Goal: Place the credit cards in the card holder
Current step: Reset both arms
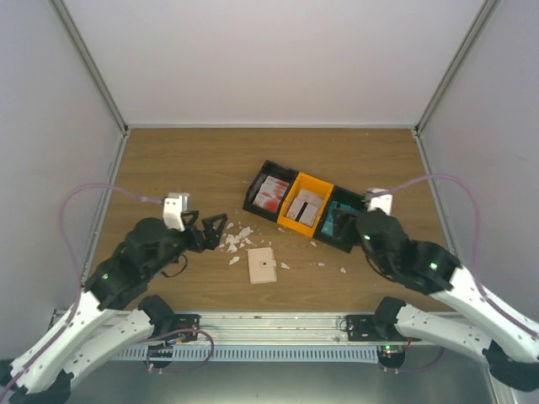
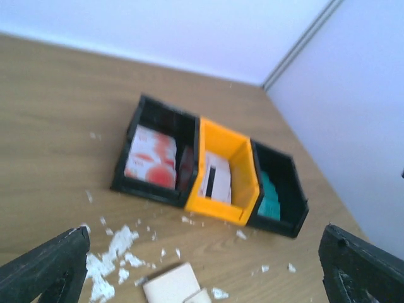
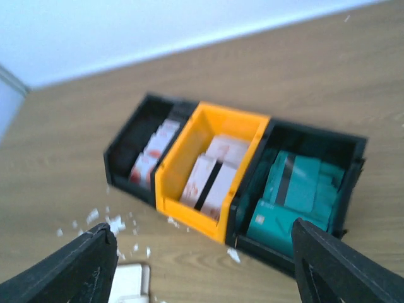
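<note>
Credit cards fill a three-bin tray: white ones with red blotches in the left black bin, pale ones in the orange bin, teal ones in the right black bin. The beige card holder lies shut on the table in front of the tray. My left gripper hovers open left of the holder, with nothing between its fingers. My right gripper is open and empty high above the teal bin. The left wrist view shows the holder low between the fingers; the right wrist view shows the teal cards.
White crumb-like scraps lie scattered on the wood left of and around the holder, with a few towards the right. Pale walls enclose the table at the back and both sides.
</note>
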You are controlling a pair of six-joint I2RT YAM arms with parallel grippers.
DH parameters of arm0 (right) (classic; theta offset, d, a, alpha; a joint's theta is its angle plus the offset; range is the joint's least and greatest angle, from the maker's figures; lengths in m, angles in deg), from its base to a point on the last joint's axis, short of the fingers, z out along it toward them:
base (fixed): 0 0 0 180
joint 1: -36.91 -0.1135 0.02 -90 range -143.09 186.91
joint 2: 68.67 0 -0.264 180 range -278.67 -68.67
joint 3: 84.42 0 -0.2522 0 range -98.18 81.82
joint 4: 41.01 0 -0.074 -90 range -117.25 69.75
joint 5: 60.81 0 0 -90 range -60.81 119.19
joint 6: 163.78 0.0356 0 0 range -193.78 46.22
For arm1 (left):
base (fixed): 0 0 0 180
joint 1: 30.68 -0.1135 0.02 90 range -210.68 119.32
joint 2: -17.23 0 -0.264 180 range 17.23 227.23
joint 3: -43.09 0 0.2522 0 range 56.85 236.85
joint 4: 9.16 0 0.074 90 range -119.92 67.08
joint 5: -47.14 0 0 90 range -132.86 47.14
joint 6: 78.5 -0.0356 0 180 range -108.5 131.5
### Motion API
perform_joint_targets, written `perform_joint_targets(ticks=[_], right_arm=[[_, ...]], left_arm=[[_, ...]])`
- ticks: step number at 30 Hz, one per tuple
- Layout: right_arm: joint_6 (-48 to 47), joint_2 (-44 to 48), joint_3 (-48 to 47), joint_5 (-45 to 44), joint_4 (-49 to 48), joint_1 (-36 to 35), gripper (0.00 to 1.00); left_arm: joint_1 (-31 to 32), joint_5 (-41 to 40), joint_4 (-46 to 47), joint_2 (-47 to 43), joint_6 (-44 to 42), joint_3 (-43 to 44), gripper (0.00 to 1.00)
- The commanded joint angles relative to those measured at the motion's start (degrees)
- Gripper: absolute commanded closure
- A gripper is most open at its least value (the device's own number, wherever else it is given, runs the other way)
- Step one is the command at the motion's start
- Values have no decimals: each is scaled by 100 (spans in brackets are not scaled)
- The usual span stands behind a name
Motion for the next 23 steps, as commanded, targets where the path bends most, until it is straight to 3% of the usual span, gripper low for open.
perform_joint_targets(ticks=[1, 11, 23], right_arm=[[-110, 732, -251, -1110, 434, 19, 23], [-318, 1302, -808, -1468, 1056, 19, 1], [-254, 1666, -830, -1491, 1182, 19, 0]], left_arm=[[14, -986, -585, -390, -468, 588, 1], [13, -1678, -1188, -1004, -848, 1369, 1], [14, -1971, -1601, -1281, -800, 1554, 1]])
